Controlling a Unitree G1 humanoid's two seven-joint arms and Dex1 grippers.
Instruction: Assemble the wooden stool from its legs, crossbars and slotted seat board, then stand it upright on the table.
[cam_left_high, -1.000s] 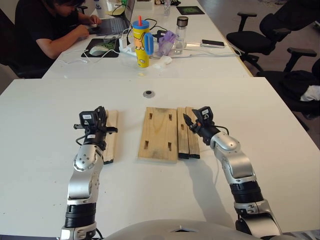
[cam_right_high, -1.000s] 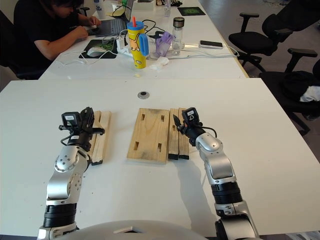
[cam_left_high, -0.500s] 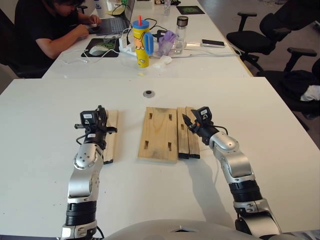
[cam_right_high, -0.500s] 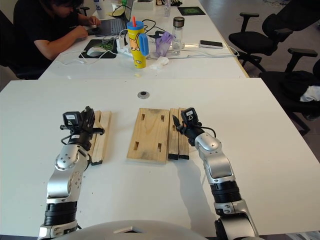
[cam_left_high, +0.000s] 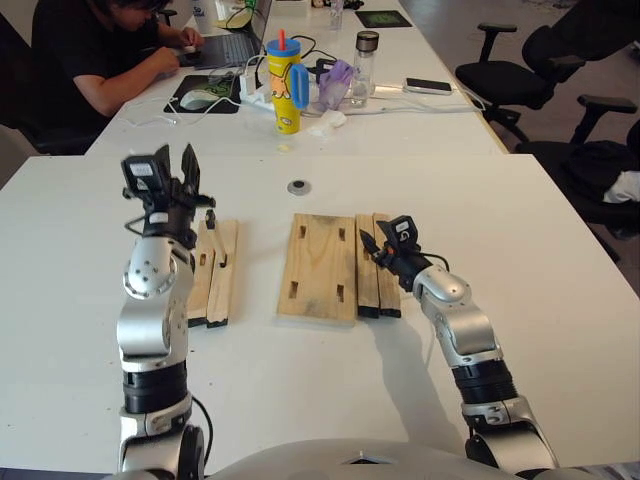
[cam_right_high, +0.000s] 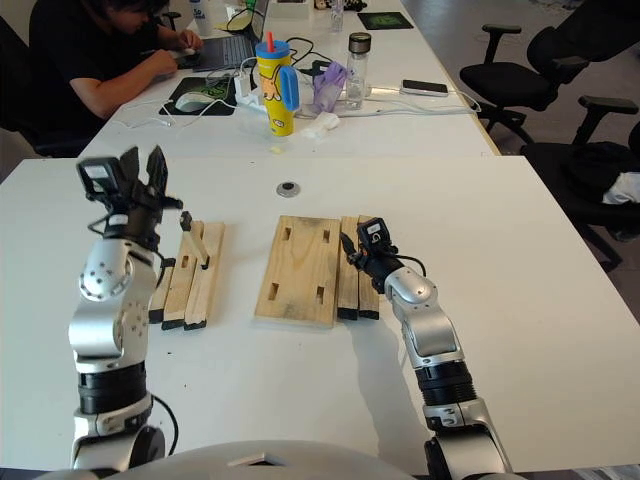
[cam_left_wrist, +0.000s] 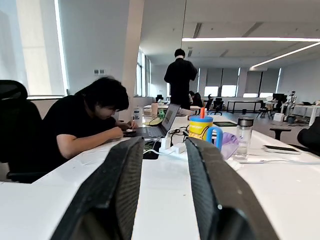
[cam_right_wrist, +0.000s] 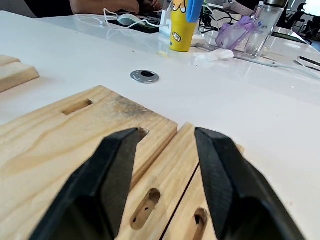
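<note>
The slotted seat board (cam_left_high: 318, 266) lies flat at the middle of the white table (cam_left_high: 80, 260). Two wooden legs (cam_left_high: 377, 272) lie side by side against its right edge. My right gripper (cam_left_high: 371, 243) hovers low over their far ends, open, with nothing between its fingers; the right wrist view has its fingers (cam_right_wrist: 116, 165) straddling the seam between board and leg (cam_right_wrist: 170, 175). More wooden pieces (cam_left_high: 214, 272) lie to the left of the board. My left gripper (cam_left_high: 166, 168) is raised above them, pointing forward and open, holding nothing (cam_left_wrist: 164, 145).
A metal grommet (cam_left_high: 297, 187) sits in the table behind the board. The far table carries a yellow cup (cam_left_high: 284, 95), a bottle (cam_left_high: 364, 62), a phone (cam_left_high: 427, 86) and cables. Office chairs (cam_left_high: 520, 70) stand at the right. Bare table surface lies to both sides and in front.
My left arm has lifted from the wooden pieces on the left to well above the table, gripper pointing forward. My right gripper has edged slightly left and lower over the legs.
</note>
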